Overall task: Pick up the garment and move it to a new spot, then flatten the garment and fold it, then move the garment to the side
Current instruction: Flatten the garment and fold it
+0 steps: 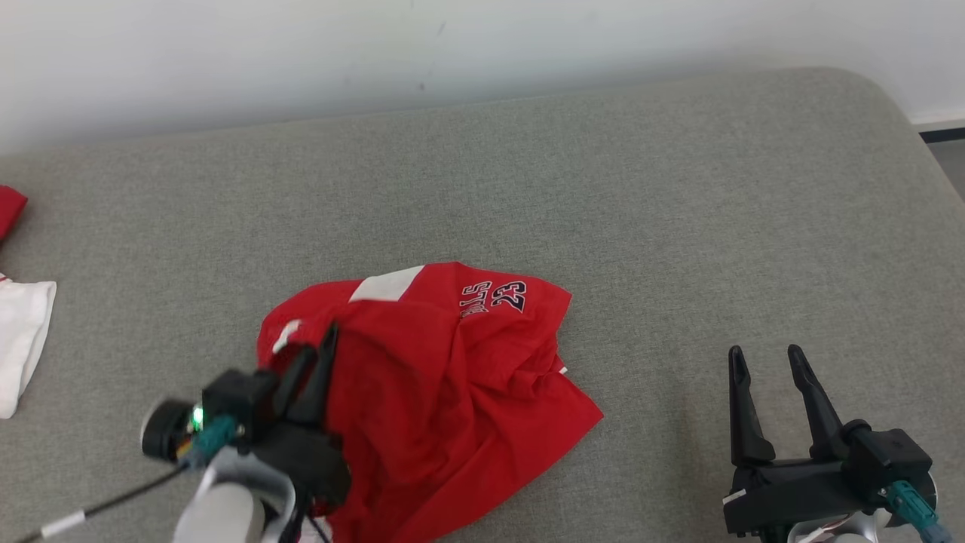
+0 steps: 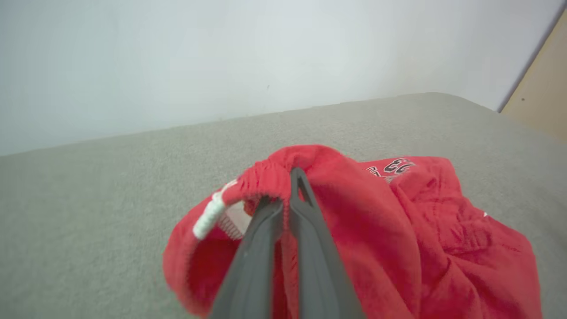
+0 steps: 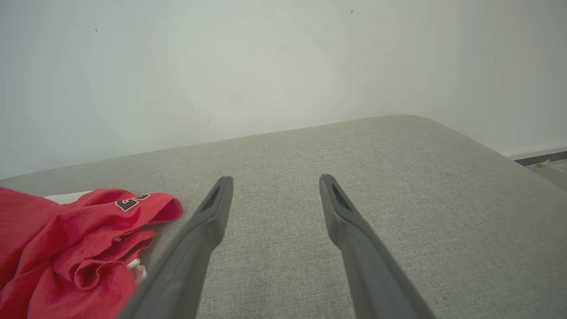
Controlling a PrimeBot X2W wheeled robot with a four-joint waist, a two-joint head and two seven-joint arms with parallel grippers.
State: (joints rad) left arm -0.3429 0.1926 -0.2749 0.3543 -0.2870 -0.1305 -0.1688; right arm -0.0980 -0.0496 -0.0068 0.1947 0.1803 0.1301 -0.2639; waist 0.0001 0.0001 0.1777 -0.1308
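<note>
The grey fabric surface lay open rightward, against a white wall. Left tool pinched the red garment; right tool gaped empty.

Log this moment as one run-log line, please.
stage: pick-up | left end effector: shut on red garment, at its elastic edge | right end effector: open, off the garment | surface: grey cushion

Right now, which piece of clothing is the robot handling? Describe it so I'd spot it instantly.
Look at the grey padded surface against the white wall. Near its front lies a crumpled red garment, its waistband pinched by the left gripper. Unlike the white cloth at the left edge, it is red with a dark number print.
</note>
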